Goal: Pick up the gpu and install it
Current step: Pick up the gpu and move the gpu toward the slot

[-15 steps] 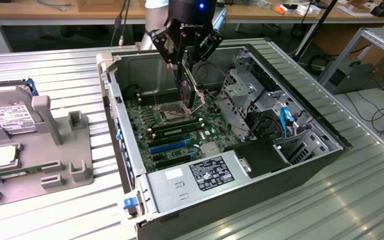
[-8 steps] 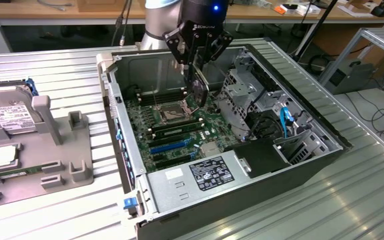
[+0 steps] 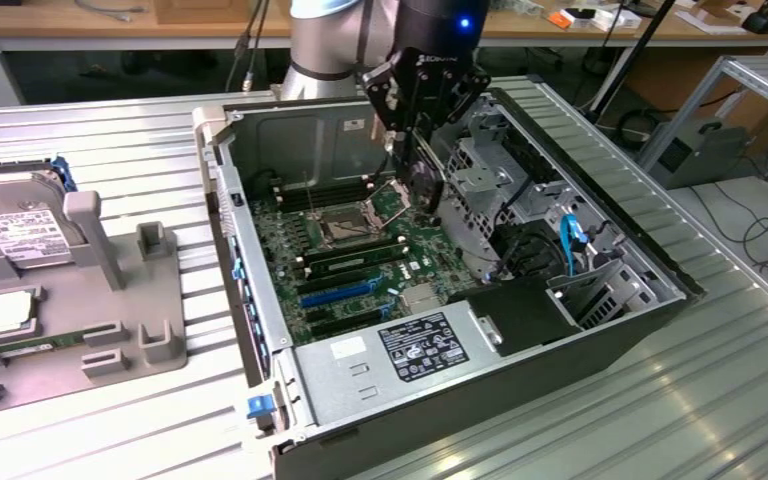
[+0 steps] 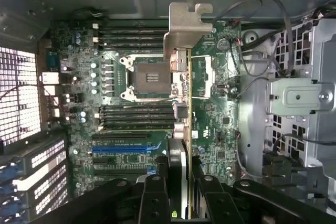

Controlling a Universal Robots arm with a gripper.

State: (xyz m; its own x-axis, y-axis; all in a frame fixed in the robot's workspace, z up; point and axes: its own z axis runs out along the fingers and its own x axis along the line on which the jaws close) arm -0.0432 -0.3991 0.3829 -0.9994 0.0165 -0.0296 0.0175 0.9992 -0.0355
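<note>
Black circuit card, the gpu (image 4: 185, 129), was held edge-on inside the open computer case (image 3: 598, 262), suspended above the motherboard (image 4: 131, 124) and touching no slot. The silver bracket (image 4: 186, 30) pointed toward the case's far wall. The gripper (image 4: 179, 184) was clamped on the card's upper edge, one finger on each face; in the exterior view the gripper (image 3: 420, 118) stood over the far half of the case, with the gpu (image 3: 420, 178) hanging below it. Nearby stood the CPU socket (image 4: 149, 77), just beside the card; the blue slot (image 4: 123, 149), nearer and apart from it; loose cables (image 4: 252, 77) and the drive cage (image 3: 491, 170) on the other side. A hard drive (image 3: 17, 235) stood on a grey fixture at the exterior view's left, well apart. Hazards, as judged: the card hung off any slot's line, so a descent here would likely drive its lower edge into board components or the socket; the bracket could catch the far wall's frame; a narrow top-edge grip could let the card tilt under insertion force; the cables could snag a sideways move.
</note>
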